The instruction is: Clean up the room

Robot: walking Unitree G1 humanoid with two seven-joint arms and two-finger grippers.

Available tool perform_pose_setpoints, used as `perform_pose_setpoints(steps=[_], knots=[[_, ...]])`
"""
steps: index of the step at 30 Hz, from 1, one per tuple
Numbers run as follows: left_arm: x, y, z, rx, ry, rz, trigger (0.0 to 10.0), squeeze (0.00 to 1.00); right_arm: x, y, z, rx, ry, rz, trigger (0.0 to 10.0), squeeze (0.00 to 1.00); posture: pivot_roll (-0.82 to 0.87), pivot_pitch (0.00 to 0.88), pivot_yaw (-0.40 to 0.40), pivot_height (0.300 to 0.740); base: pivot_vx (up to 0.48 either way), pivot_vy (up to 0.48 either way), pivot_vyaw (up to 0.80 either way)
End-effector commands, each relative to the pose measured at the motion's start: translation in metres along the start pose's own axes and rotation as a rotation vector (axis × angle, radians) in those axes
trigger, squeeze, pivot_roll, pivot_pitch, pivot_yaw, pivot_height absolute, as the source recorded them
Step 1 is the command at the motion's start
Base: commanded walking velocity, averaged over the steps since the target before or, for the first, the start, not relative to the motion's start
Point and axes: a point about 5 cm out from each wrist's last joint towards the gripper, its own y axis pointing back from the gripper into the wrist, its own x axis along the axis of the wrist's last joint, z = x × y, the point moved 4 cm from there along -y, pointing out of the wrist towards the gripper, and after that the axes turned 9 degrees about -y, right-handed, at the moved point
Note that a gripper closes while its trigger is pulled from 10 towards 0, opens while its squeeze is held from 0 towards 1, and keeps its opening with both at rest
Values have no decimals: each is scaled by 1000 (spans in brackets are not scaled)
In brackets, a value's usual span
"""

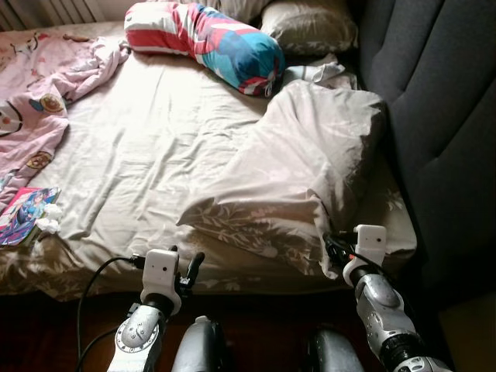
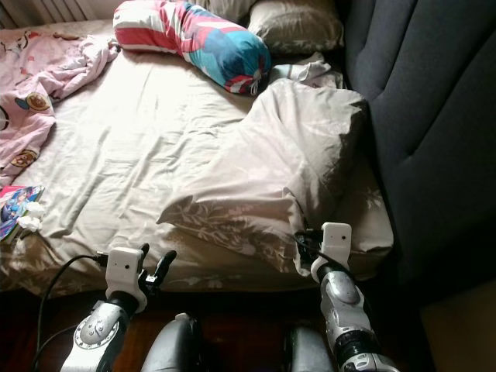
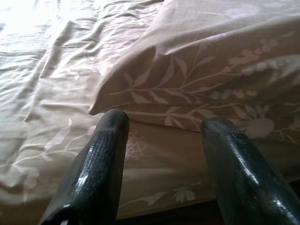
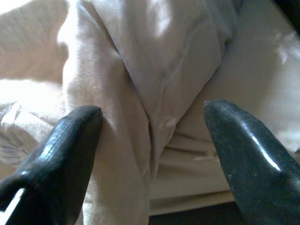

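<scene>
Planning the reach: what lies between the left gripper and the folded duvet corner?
Only bare floral sheet between the open left gripper and the duvet corner, per the left wrist view.

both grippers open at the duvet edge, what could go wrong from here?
1. Right gripper faces a thick fold of the duvet; it may pinch the sheet underneath too.
2. Left gripper sits short of the duvet corner and may close on nothing.
3. Pulling could drag the bolster resting near the duvet's top.

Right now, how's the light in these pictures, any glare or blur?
Left eye view: sunlight washes out the bed sheet, while the headboard sits in shade. Left wrist view: top corner blown white, left gripper blurred up close. Right wrist view: soft focus, bright patch on the duvet before the right gripper.
</scene>
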Motion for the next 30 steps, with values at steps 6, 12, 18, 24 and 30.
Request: perform_pose_setpoints(steps=[6, 12, 18, 24, 30], knots=[[-4, 4, 0, -22, -4, -22, 10000, 0, -14, 0, -9, 96, -37, -112, 10000, 0, -62, 245, 81, 640, 0, 0, 0], [-3, 4, 1, -35, -15, -19, 10000, 0, 2, 0, -15, 182, -105, -55, 10000, 0, -60, 243, 86, 640, 0, 0, 0], [-6, 4, 2, -48, -18, -30, 10000, 0, -19, 5, -16, 207, -89, -153, 10000, 0, -55, 234, 92, 640, 0, 0, 0], [-6, 3, 2, -57, -22, -28, 10000, 0, -31, 5, -18, 187, -42, -194, 10000, 0, -51, 230, 96, 640, 0, 0, 0], [-5, 4, 2, -66, -25, -26, 10000, 0, -33, 3, -21, 170, -37, -207, 10000, 0, -41, 225, 103, 640, 0, 0, 0]])
